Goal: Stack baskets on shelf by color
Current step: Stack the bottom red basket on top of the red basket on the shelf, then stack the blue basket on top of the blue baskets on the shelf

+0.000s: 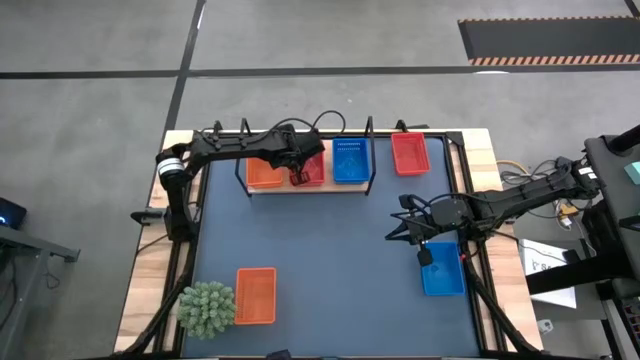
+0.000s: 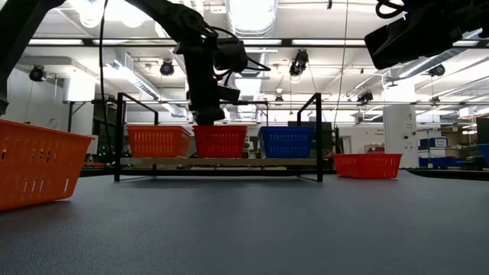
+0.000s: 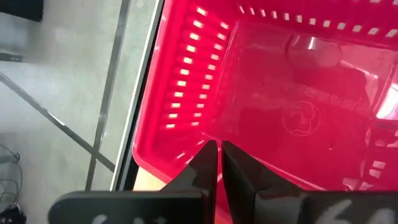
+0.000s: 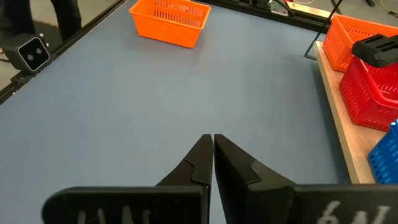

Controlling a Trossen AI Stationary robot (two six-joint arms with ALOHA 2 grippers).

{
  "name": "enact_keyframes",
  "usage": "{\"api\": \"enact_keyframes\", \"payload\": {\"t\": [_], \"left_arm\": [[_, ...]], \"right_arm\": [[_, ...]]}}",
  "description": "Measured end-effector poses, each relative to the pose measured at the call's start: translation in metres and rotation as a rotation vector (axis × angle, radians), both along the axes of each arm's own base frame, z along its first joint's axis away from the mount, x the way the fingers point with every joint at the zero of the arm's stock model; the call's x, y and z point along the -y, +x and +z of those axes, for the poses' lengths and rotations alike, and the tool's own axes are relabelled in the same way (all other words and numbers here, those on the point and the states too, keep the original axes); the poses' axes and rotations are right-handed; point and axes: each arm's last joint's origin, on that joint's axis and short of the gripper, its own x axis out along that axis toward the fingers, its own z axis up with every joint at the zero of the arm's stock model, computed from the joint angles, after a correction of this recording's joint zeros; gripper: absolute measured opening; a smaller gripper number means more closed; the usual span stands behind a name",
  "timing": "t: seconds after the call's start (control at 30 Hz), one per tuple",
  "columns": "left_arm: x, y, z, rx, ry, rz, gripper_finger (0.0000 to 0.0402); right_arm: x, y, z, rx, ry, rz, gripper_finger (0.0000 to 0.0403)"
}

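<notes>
The middle of the dark-blue mat (image 1: pixel 330 250) lies bare, giving open passage between the shelf (image 1: pixel 310 187) at the far edge and the near corners. The shelf board is filled side by side by an orange basket (image 1: pixel 264 173), a red basket (image 1: pixel 310 170) and a blue basket (image 1: pixel 351 160), and its black upright loops (image 2: pixel 315 103) close off both ends. The left gripper (image 1: pixel 298 176), fingers pinched together, sits at the red basket's near rim and blocks that slot from above. Another red basket (image 1: pixel 410 153) stands just beyond the shelf's right end. The right gripper (image 1: pixel 424 254), also closed, seems to overhang a blue basket (image 1: pixel 443 275) at the mat's right edge. The near-left corner is taken by an orange basket (image 1: pixel 255 296) and a green spiky ball (image 1: pixel 206 308).
</notes>
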Motion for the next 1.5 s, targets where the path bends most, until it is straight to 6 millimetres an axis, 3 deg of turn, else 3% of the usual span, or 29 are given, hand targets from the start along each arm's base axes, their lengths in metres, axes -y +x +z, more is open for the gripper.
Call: {"api": "enact_keyframes", "payload": {"t": [0.17, 0.3, 0.43, 0.6, 0.8, 1.03, 1.2, 1.5], "left_arm": [[0.013, 0.001, 0.008, 0.005, 0.001, -0.034, 0.0006], [0.034, -0.002, 0.036, 0.13, 0.019, -0.046, 0.0006], [0.073, 0.003, 0.061, 0.286, 0.009, -0.141, 0.0006], [0.128, 0.014, 0.079, 0.437, 0.013, -0.304, 0.0006], [0.189, 0.02, 0.081, 0.518, -0.007, -0.478, 0.0006], [0.246, 0.014, 0.051, 0.609, 0.019, -0.716, 0.0006], [0.26, 0.001, 0.032, 0.584, 0.055, -0.828, 0.0006], [0.246, -0.024, 0.056, 0.682, 0.113, -0.825, 0.0006]], "right_arm": [[0.0, 0.0, 0.0, 0.0, 0.0, 0.0, 0.0009], [0.0, 0.0, 0.0, 0.0, 0.0, -0.001, 0.0009], [0.0, 0.0, 0.0, 0.001, -0.001, 0.0, 0.0009], [0.0, 0.0, 0.001, 0.006, -0.001, -0.007, 0.0009], [0.0, 0.0, 0.001, -0.002, 0.046, -0.035, 0.0009], [0.0, 0.0, 0.001, -0.013, 0.09, -0.06, 0.0009], [0.002, 0.0, -0.005, -0.035, 0.145, -0.163, 0.0009], [-0.008, 0.006, -0.002, -0.141, 0.308, -0.191, 0.0009]]}}
